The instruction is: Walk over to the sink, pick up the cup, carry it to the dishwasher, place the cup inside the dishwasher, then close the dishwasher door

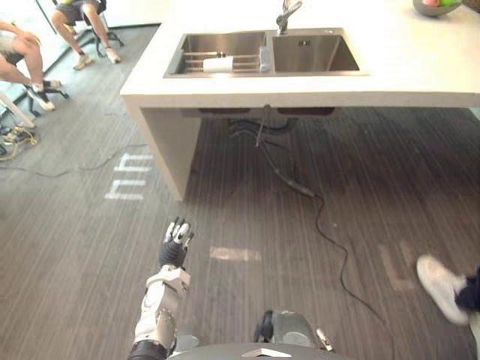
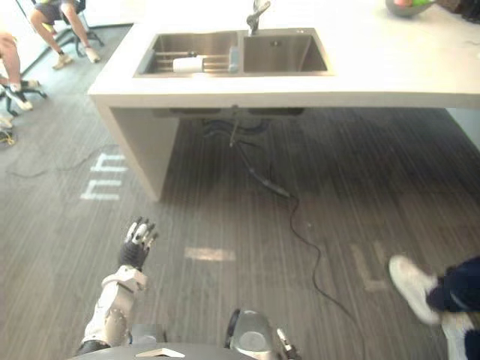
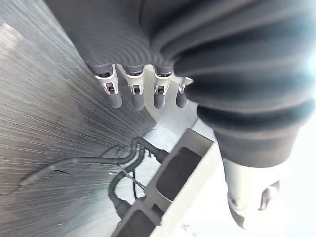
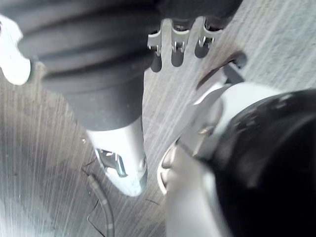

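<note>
A white cup (image 1: 218,64) lies on its side on a wire rack in the left basin of a steel double sink (image 1: 268,73), set in a white counter island ahead of me. My left hand (image 1: 176,244) hangs low over the wooden floor at the lower left, well short of the island, fingers (image 3: 133,94) straight and holding nothing. In the right wrist view my right hand (image 4: 123,163) points forward, nearly level, beside my body, its fingers (image 4: 177,49) relaxed and empty.
A faucet (image 1: 285,15) stands between the basins, and a bowl of fruit (image 1: 439,6) sits at the counter's far right. People sit on chairs (image 1: 82,22) at the far left. A person's white shoe (image 1: 442,289) is on the floor to my right.
</note>
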Robot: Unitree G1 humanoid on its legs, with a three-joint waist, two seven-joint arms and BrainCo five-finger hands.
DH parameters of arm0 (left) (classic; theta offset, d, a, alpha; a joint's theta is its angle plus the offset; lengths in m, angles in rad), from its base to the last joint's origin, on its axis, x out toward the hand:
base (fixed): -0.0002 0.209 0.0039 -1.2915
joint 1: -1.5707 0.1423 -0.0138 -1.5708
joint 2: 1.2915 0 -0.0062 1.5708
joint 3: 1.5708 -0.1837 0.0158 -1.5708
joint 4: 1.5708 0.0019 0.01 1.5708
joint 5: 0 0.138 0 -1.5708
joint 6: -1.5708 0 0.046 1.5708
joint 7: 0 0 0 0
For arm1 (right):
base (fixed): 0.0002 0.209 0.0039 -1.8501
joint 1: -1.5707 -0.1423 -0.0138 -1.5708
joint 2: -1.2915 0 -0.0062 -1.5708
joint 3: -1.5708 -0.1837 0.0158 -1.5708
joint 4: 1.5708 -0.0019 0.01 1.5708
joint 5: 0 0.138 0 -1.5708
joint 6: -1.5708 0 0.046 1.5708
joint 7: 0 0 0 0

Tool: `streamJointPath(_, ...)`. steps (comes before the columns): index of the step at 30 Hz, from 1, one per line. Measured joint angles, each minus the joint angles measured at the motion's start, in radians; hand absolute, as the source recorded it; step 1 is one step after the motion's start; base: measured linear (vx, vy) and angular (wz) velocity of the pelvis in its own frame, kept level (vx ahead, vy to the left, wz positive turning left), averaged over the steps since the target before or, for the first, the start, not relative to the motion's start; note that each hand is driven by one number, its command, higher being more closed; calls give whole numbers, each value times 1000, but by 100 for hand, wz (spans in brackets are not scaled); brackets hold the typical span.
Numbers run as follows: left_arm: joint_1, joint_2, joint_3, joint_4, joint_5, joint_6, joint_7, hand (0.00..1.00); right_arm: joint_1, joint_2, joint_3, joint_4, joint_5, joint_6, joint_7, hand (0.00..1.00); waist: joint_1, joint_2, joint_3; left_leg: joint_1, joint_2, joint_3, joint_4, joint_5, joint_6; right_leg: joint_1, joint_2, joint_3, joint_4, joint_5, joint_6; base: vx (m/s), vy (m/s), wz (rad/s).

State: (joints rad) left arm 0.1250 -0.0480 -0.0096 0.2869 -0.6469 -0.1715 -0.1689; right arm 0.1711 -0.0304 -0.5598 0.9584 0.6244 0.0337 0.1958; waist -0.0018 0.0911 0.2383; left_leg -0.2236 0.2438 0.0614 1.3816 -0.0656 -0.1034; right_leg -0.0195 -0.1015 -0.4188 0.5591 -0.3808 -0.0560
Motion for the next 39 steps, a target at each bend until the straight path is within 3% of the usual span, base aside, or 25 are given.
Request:
streamJointPath(3,25,12,-10,-168,-16,3,-19,0,-42,-29,76,-56,48,-8,21,0,52,-24,1,-124,-29,147,-218,-95,56,142,-15,32,-143,24,44,511,-6,-48)
streamJointPath(5,29,12,-13,-319,-16,-10,-16,0,-74,-56,159,-137,35,-10,38,0,60,-49,6,-140,-90,246,-624,-99,76,225,-59,70,-216,33,61,557,90,-41)
streamJointPath(6,29,12,-13,-357,-17,-17,-11,0,-79,-62,172,-150,22,-11,36,0,61,-51,5,-137,-110,259,-731,-77,71,238,-69,82,-222,33,61,577,135,-39)
streamJointPath(7,23,17,-6,-417,-17,-37,-8,0,-82,-67,176,-157,-14,-10,34,0,65,-49,6,-125,-142,282,-930,-6,51,265,-83,106,-222,33,61,722,237,-33)
streamJointPath(8,9,31,5,-450,-17,-57,-7,0,-73,-68,174,-153,-47,-5,30,0,64,-44,6,-87,-176,300,-1089,93,29,307,-87,130,-217,32,97,604,209,-30)
streamJointPath(9,3,38,10,-457,-16,-69,-7,0,-61,-69,172,-149,-57,4,19,0,66,-37,1,-65,-187,298,-1141,123,28,333,-86,144,-207,27,116,633,302,-34)
streamJointPath(10,5,48,16,-467,-17,-88,-7,0,-42,-76,162,-133,-76,18,8,0,76,-12,-15,-32,-174,282,-1181,118,47,358,-68,176,-189,10,141,495,305,-52)
streamJointPath(11,-22,75,36,-441,-18,-108,-7,0,-56,-53,143,-70,-83,43,-13,0,90,-45,-27,-37,-197,279,-1094,141,186,385,-97,219,-167,-7,138,820,457,-42)
streamJointPath(12,-57,90,70,-447,-18,-107,11,0,-62,-29,123,-36,-87,78,-23,0,90,-74,-41,-88,-199,267,-976,36,181,352,-110,267,-128,50,138,665,359,-30)
streamJointPath(14,-74,86,84,-486,-17,-100,31,0,-68,-13,65,-13,-110,98,-26,0,106,-90,-38,-93,-209,269,-914,-25,187,336,-123,318,-81,103,162,543,283,-6)
streamJointPath(15,-89,86,90,-549,-7,-74,65,0,-79,-14,-35,49,-161,116,-23,0,97,-110,-49,-53,-258,266,-900,-92,205,281,-158,369,83,245,240,554,281,14)
streamJointPath(16,-97,88,91,-566,2,-62,77,0,-83,-17,-54,68,-182,115,-22,0,94,-113,-50,-29,-276,263,-916,-106,211,247,-172,390,160,328,311,646,303,30)
streamJointPath(17,-103,94,100,-595,4,-46,91,0,-80,-19,-83,97,-209,103,-21,0,82,-115,-53,11,-298,259,-943,-121,212,183,-180,425,291,424,354,476,205,18)
streamJointPath(18,-103,106,120,-641,25,-23,128,0,-97,-18,-116,95,-220,76,-17,0,65,-107,-57,78,-314,257,-982,-138,211,35,-189,429,549,430,349,447,190,9)
streamJointPath(19,-103,108,123,-646,28,-21,136,0,-99,-20,-118,92,-220,73,-17,0,63,-105,-58,92,-315,257,-989,-138,213,12,-192,421,585,425,343,420,164,4)
streamJointPath(21,-104,115,122,-660,60,-19,171,0,-95,-28,-122,78,-189,68,-16,0,45,-88,-67,193,-315,246,-1047,-141,225,-98,-215,341,702,371,251,373,116,8)
streamJointPath(22,-104,120,118,-656,65,-24,188,0,-94,-34,-126,79,-151,69,1,0,35,-78,-73,257,-309,236,-1103,-141,224,-160,-228,277,693,313,163,383,74,10)
streamJointPath(23,-107,125,115,-637,74,-38,194,0,-94,-40,-131,77,-137,71,19,0,30,-71,-76,305,-296,227,-1136,-141,215,-211,-229,222,622,257,114,376,48,13)
streamJointPath(24,-112,127,113,-622,86,-51,204,0,-93,-40,-130,77,-138,71,24,0,26,-70,-77,322,-288,219,-1149,-142,207,-229,-226,197,564,238,106,359,-18,28)
streamJointPath(25,-130,127,97,-581,109,-79,223,0,-88,-39,-129,80,-146,78,38,0,15,-62,-74,339,-271,195,-1157,-150,186,-244,-198,166,384,210,101,415,-139,56)
streamJointPath(26,-149,133,82,-534,125,-108,233,0,-75,-25,-127,85,-165,85,49,0,8,-83,-86,343,-263,163,-1152,-164,163,-237,-148,170,153,232,108,338,-137,69)
streamJointPath(27,-153,144,75,-515,130,-120,232,0,-65,-11,-123,93,-173,94,55,0,4,-102,-93,344,-271,143,-1150,-171,152,-226,-135,177,36,306,101,423,-238,72)
streamJointPath(28,-152,157,63,-477,147,-136,230,0,-47,9,-109,121,-189,105,65,0,3,-147,-111,353,-293,107,-1144,-187,131,-211,-134,176,-61,332,99,350,-235,34)
streamJointPath(32,-148,91,32,-401,162,-156,227,0,-35,-21,-99,123,-240,122,89,0,29,-55,-127,350,-211,101,-1120,-205,90,-116,-39,153,-239,312,103,267,-177,-19)
streamJointPath(39,-210,89,-36,-258,219,-143,220,0,-36,-16,-113,120,-239,118,65,0,22,-47,-147,364,-201,73,-1180,-119,80,-45,8,160,-429,386,91,99,-79,-13)
